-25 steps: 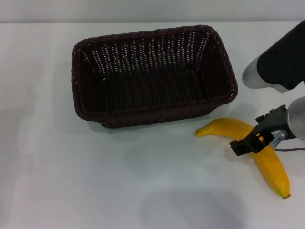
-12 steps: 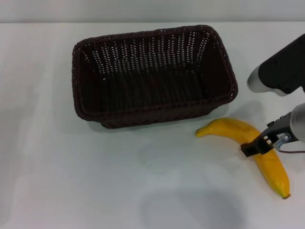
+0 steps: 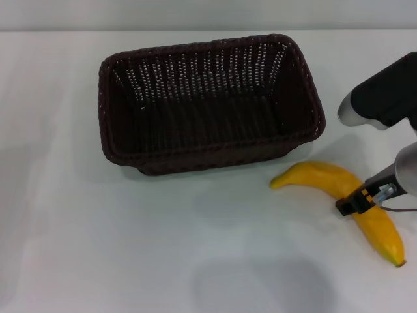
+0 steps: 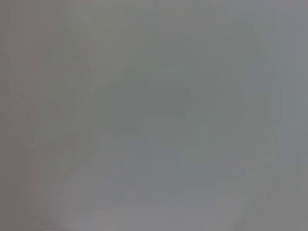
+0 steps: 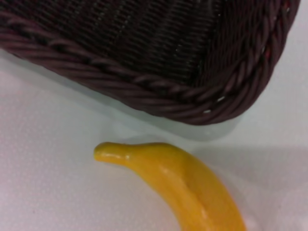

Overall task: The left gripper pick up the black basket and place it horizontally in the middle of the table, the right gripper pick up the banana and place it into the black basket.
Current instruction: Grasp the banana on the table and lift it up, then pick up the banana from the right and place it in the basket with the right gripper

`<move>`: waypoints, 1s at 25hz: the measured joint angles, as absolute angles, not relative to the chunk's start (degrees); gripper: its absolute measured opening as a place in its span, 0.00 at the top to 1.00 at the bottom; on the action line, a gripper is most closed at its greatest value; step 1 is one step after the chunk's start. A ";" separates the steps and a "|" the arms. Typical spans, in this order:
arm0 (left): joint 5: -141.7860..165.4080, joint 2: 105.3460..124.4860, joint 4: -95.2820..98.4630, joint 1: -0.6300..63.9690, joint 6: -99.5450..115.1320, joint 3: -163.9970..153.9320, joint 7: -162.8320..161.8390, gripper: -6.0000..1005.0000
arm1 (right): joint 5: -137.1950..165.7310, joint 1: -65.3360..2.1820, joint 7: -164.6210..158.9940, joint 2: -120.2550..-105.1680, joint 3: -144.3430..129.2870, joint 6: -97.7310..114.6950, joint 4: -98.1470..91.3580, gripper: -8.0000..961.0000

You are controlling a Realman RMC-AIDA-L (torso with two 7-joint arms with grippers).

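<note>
The black basket (image 3: 208, 104) stands lengthwise across the middle of the white table (image 3: 98, 248), open side up and empty. Its braided rim (image 5: 159, 96) crosses the upper part of the right wrist view. The yellow banana (image 3: 339, 195) lies on the table just in front of the basket's right corner, stem end toward the basket; the banana (image 5: 183, 183) also shows close up in the right wrist view. My right gripper (image 3: 357, 202) is down at the banana's middle, its open fingers reaching down around it. My left gripper is out of view; its wrist view shows only plain grey.
The right arm's dark forearm (image 3: 384, 98) hangs over the table's right edge, beside the basket's right end. Bare white tabletop spreads to the left and in front of the basket.
My right gripper has come down and to the right, onto the banana. The banana has shifted slightly right, its tip nearer the frame's edge. The basket has not moved.
</note>
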State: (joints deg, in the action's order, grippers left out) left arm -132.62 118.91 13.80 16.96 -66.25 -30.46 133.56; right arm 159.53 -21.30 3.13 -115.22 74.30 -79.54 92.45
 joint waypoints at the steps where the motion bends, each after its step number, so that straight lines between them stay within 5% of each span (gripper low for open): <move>1: -132.63 118.91 13.80 16.97 -66.30 -30.42 133.55 0.13 | 159.27 -21.51 3.13 -115.27 74.79 -79.93 92.08 0.18; 3: -132.65 118.95 13.80 16.97 -66.45 -30.34 133.54 0.13 | 158.34 -21.67 3.16 -115.31 76.01 -80.47 91.64 0.22; 6: -132.72 118.97 13.80 16.96 -66.65 -30.32 133.53 0.13 | 156.82 -21.56 3.59 -115.24 77.89 -80.73 91.40 0.44; 25: -134.30 118.85 14.36 17.04 -66.77 -30.32 133.42 0.13 | 166.14 -23.82 13.27 -115.18 98.63 -72.50 96.42 0.49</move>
State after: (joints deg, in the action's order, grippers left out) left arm -134.30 118.85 14.36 17.04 -66.77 -30.32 133.42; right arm 166.14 -23.82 13.27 -115.18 98.63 -72.50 96.42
